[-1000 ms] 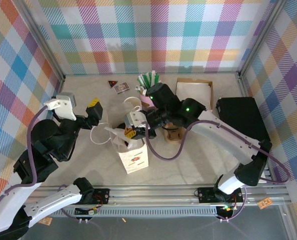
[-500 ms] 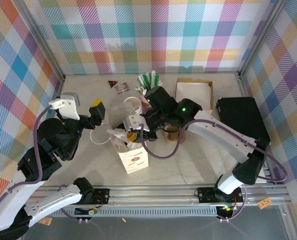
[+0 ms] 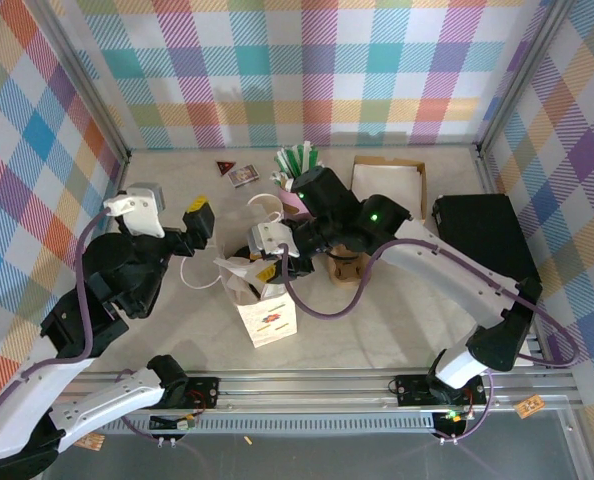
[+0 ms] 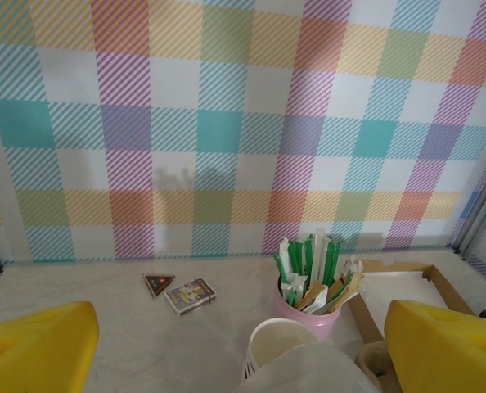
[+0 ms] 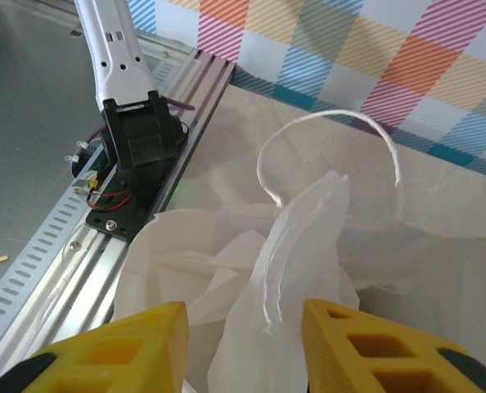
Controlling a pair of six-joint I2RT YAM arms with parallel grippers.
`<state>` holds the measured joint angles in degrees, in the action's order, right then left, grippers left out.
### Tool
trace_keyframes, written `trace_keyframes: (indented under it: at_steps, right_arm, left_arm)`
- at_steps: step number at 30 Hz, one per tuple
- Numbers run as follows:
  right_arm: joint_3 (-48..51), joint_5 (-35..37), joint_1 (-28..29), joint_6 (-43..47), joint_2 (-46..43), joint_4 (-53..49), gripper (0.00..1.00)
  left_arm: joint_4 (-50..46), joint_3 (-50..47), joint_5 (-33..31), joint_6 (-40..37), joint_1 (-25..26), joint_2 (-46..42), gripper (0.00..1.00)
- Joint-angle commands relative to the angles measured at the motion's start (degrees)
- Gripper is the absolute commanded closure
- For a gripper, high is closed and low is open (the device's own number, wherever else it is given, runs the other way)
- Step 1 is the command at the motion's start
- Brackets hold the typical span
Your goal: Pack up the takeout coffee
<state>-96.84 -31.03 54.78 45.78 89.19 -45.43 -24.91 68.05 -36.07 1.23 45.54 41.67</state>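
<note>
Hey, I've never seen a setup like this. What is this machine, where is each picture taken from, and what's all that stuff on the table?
These are two robot arms bolted at the table's near edge. The wide picture looks down from above. The other two come from a camera on each wrist, so the yellow blocks there are that arm's own fingers. On the table stand a white paper bag, a pink cup of green and white packets, paper cups, a cardboard tray, a small card and a black box. The left gripper is open and holds nothing. The right gripper hangs over the bag's mouth, its fingers apart with a fold of the bag between them.
</note>
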Motion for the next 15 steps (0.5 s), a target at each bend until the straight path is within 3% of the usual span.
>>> trace_keyframes:
  at_steps: [1,9,15]
  right_arm:
    - [-1.25,-0.42,0.25,-0.49,2.48,-4.82,0.62]
    - [-3.42,-2.32,0.37,-1.67,5.50,-10.64,0.79]
    - [-6.00,-1.63,0.97,-2.41,7.34,-12.38,0.79]
  left_arm:
    - [1.92,-0.03,-0.49,-0.70,-0.19,0.52,0.10]
    - [0.34,0.00,-1.00,-0.29,-0.18,-0.62,0.10]
    - [-0.49,0.06,-1.44,-0.40,-0.14,-0.98,0.10]
